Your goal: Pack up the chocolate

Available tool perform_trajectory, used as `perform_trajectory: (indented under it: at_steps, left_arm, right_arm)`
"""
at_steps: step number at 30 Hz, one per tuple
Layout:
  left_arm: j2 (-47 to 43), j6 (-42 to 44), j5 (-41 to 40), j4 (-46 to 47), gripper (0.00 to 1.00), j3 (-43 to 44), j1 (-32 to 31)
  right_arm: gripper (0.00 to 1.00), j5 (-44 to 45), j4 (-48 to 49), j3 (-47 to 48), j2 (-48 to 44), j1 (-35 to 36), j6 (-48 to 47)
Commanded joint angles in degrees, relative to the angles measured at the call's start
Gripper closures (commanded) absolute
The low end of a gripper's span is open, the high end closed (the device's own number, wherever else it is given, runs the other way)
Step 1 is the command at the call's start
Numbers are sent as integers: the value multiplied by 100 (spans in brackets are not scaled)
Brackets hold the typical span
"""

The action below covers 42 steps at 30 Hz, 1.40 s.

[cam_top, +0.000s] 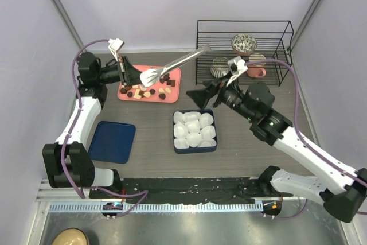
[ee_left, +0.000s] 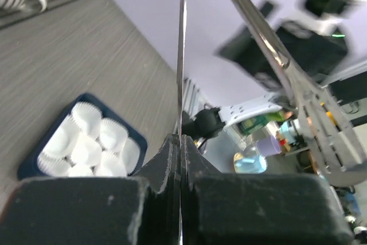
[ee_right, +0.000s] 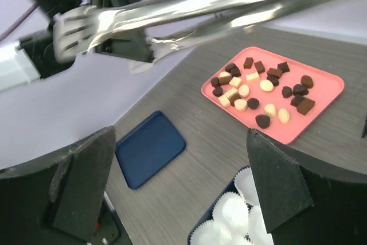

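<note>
Presently the left claw (cam_top: 136, 77) is pinched fully shut on one thin blade of the long stainless-steel tongs (cam_top: 182, 60), near their slotted heads. The right claw (ee_right: 180, 142) stands wide open, holding nothing, above the grey wood-grain surface (cam_top: 149, 124) beside the navy box (cam_top: 195, 151) of white crinkled paper cups (cam_top: 195, 129). The small dark-brown, mid-brown and cream chocolate pieces (cam_top: 150, 90) all lie loose on the flat pink rectangular tray (ee_right: 327, 91), beneath the tong heads; their scatter runs along the tray's longer side, left to right in the top view, and no single heading can be told for the pieces.
</note>
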Motion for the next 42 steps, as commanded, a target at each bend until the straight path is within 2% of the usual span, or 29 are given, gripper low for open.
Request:
perform_trajectory:
  at_steps: [1, 2, 4, 5, 8, 12, 14, 22, 27, 42]
  left_arm:
    - [75, -3595, 123, 3925, 100, -154, 149]
    - [110, -3801, 123, 4477, 100, -172, 157]
    - [137, -4022, 123, 4666, 100, -207, 175]
    - [119, -4075, 132, 4754, 100, -225, 166]
    - [40, -4067, 115, 4738, 100, -295, 175]
    - [-12, -4076, 123, 4737, 100, -383, 175]
    - [-30, -4076, 123, 4729, 100, -444, 166]
    - [-214, -4128, 106, 4729, 100, -602, 149]
    - [-381, -4172, 211, 4720, 100, -691, 122]
    - [-654, -4146, 334, 4685, 100, -840, 43]
  right_arm:
    - [0, -2288, 3027, -776, 441, -1666, 2042]
    - [0, -2605, 3560, -910, 556, -1890, 2933]
    - [0, -3160, 4823, -1112, 933, -2251, 3546]
    - [0, -3249, 5135, -1139, 1023, -2279, 3810]
    - [0, -3434, 5656, -1069, 1233, -2279, 3882]
    - [0, -3521, 5762, -955, 1331, -2279, 3759]
    - [0, -3609, 6253, -946, 1392, -2279, 3856]
    - [0, -3733, 6456, -631, 1779, -2253, 3856]
    - [0, -3724, 6212, -375, 2060, -2165, 3690]
    - [0, -3733, 6404, 91, 2411, -1866, 3733]
